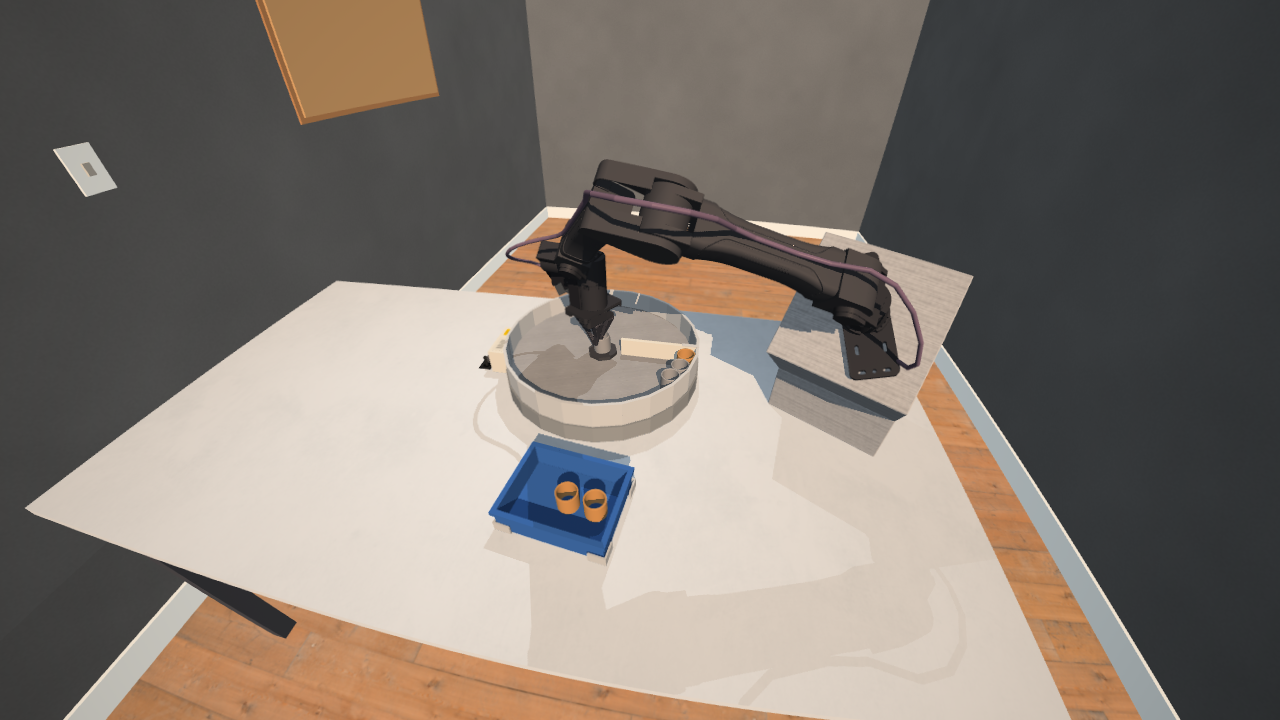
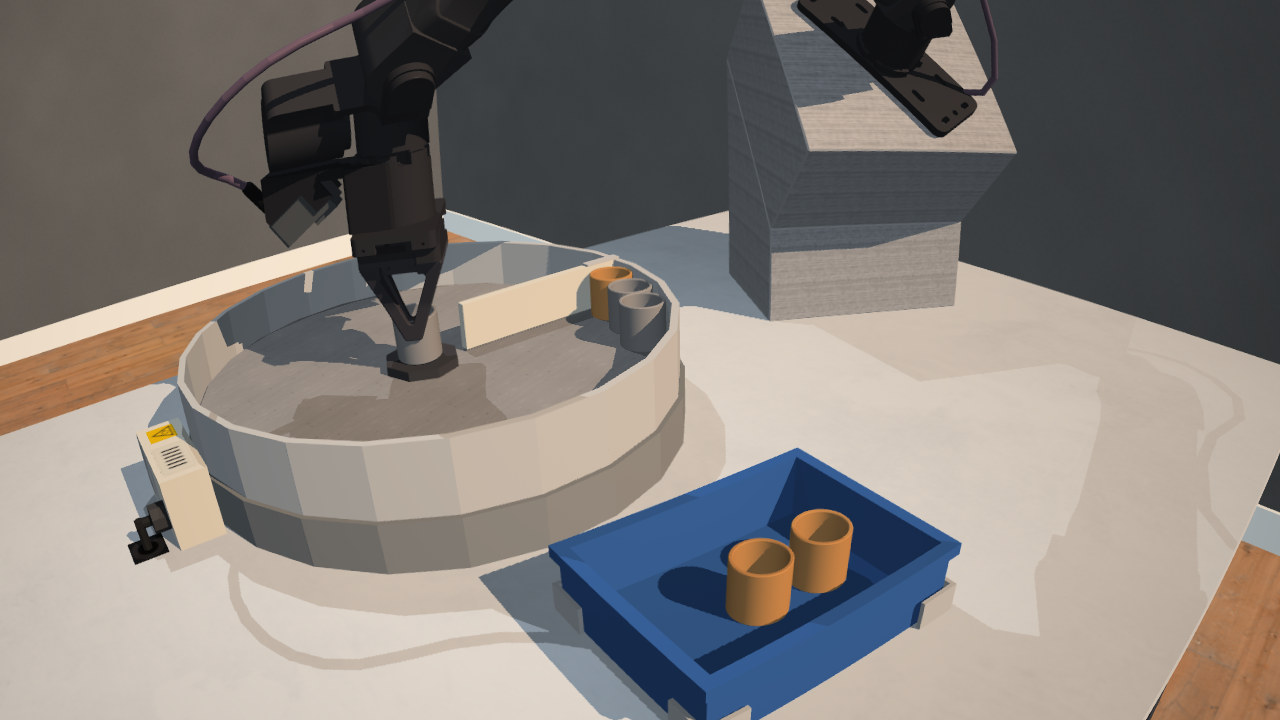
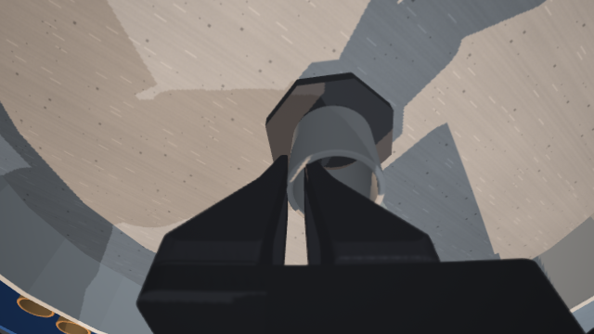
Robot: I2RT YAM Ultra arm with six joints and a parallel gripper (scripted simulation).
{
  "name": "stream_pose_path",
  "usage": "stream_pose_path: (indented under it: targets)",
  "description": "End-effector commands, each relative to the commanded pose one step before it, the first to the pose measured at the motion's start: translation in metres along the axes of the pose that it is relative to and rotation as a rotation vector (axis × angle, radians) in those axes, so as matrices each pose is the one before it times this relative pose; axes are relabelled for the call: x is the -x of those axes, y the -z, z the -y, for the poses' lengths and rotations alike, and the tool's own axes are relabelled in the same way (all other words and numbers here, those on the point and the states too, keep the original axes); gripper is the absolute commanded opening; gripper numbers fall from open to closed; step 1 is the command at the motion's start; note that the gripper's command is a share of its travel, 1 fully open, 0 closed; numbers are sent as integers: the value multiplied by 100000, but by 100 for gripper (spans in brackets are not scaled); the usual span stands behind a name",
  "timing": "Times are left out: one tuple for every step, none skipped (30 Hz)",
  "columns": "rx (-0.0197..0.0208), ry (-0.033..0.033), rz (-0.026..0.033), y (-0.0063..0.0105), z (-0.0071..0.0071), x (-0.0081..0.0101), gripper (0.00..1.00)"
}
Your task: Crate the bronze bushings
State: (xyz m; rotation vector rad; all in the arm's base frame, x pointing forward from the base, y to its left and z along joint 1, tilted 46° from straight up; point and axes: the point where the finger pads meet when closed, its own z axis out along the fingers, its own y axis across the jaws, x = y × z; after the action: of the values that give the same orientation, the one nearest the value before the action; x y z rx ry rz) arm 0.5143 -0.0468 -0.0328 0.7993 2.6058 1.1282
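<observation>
Black six-joint arm point(image 1: 760, 255) point(image 2: 407, 53) extended from its base plate point(image 1: 872, 369) point(image 2: 950, 118), bent at the elbow, outer end folded down. Wrist point(image 1: 587, 284) point(image 2: 389, 197) near vertical. Pincer point(image 1: 600, 342) point(image 2: 411, 329) point(image 3: 296, 168) points down, clamped in a grip, fingers almost together, narrow gap between them.
</observation>
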Motion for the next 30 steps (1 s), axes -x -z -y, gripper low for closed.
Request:
stream_pose_path:
  targets:
    - [-26, -1302, 3542, 1674, 748, 1496, 0]
    - [0, 0, 0, 0, 0, 0, 0]
    - [7, 23, 16, 8, -8, 2, 0]
    - [37, 130, 87, 46, -46, 12, 0]
    - [77, 250, 179, 95, -95, 25, 0]
    - [107, 323, 251, 133, -133, 35, 0]
    - [118, 326, 277, 147, -147, 39, 0]
    - [106, 263, 251, 133, -133, 35, 0]
    - [76, 153, 179, 95, -95, 25, 0]
    - [37, 34, 87, 46, -46, 12, 0]
    - [7, -39, 15, 8, -8, 2, 0]
    - [0, -26, 0, 0, 0, 0, 0]
    - [0, -4, 0, 0, 0, 0, 0]
    - [0, 0, 0, 0, 0, 0, 0]
    - [0, 0, 0, 0, 0, 0, 0]
    - [0, 0, 0, 0, 0, 0, 0]
    - [0, 0, 0, 0, 0, 0, 0]
    - [0, 0, 0, 0, 0, 0, 0]
    - [0, 0, 0, 0, 0, 0, 0]
    - [0, 0, 0, 0, 0, 0, 0]
    - [0, 0, 0, 0, 0, 0, 0]
    - [0, 0, 0, 0, 0, 0, 0]
    - [0, 0, 0, 0, 0, 0, 0]
    - [0, 0, 0, 0, 0, 0, 0]
    - [0, 0, 0, 0, 0, 0, 0]
    - [0, 0, 0, 0, 0, 0, 0]
    - [0, 0, 0, 0, 0, 0, 0]
    - [0, 0, 0, 0, 0, 0, 0]
    - [0, 0, 0, 0, 0, 0, 0]
    - [0, 0, 0, 0, 0, 0, 0]
